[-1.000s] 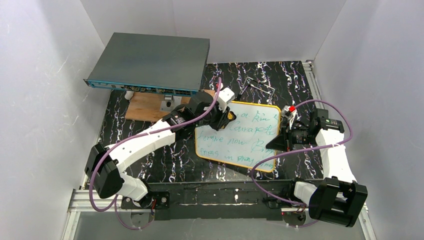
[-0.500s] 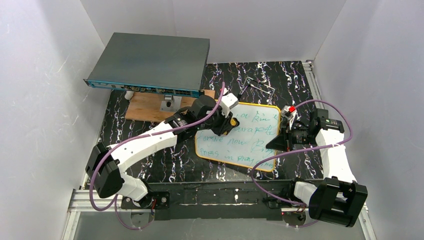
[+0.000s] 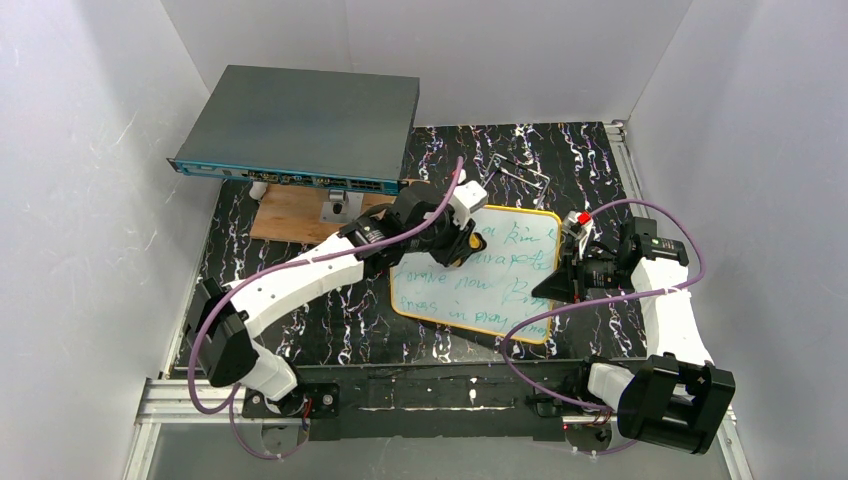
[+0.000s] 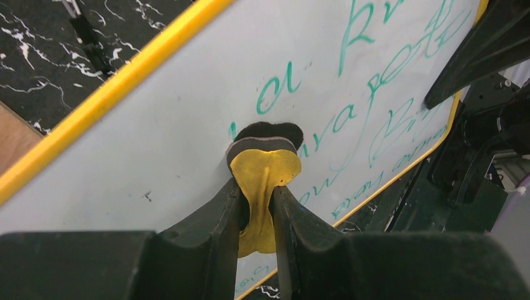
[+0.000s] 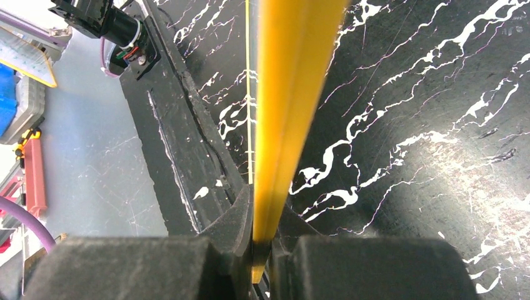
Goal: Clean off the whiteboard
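The whiteboard (image 3: 500,275), white with a yellow frame and green handwriting, is held up at a tilt above the black marbled table. My left gripper (image 3: 462,240) is shut on a small yellow eraser (image 4: 264,175) whose dark felt face presses on the board's upper left part (image 4: 156,137), beside the first written line. The board left of the eraser is wiped blank. My right gripper (image 3: 568,268) is shut on the board's right edge; in the right wrist view the yellow frame (image 5: 287,112) runs edge-on between the jaws (image 5: 262,240).
A dark-grey flat box (image 3: 300,125) stands at the back left over a brown wooden board (image 3: 295,215). A metal wire clip (image 3: 520,170) lies behind the whiteboard. White walls enclose the table on three sides.
My left gripper has slid the eraser to the right along the top of the whiteboard, wiping writing at the upper left. The right arm has not moved.
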`<action>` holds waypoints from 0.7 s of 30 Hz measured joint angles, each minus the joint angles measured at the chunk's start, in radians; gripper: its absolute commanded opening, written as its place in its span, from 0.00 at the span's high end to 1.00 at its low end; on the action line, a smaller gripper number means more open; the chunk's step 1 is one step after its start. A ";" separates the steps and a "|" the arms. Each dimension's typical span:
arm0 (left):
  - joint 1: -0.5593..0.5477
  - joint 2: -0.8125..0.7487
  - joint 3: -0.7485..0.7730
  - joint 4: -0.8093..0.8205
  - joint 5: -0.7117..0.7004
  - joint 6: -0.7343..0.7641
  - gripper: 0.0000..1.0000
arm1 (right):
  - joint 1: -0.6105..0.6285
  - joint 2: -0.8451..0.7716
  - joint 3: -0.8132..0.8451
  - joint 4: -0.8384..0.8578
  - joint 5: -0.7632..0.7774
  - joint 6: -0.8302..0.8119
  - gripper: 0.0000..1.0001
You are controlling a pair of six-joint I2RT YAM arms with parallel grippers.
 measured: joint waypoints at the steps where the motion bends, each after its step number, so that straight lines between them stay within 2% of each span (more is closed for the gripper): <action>1: 0.000 0.007 0.015 -0.005 -0.002 0.002 1.00 | 0.000 0.000 0.000 0.000 0.000 0.002 0.99; 9: 0.010 0.036 0.101 -0.023 -0.022 0.006 1.00 | 0.000 0.000 0.000 0.000 0.000 0.008 0.99; 21: 0.021 0.027 0.087 -0.005 -0.020 0.009 1.00 | 0.000 0.000 0.000 0.000 0.001 0.011 0.99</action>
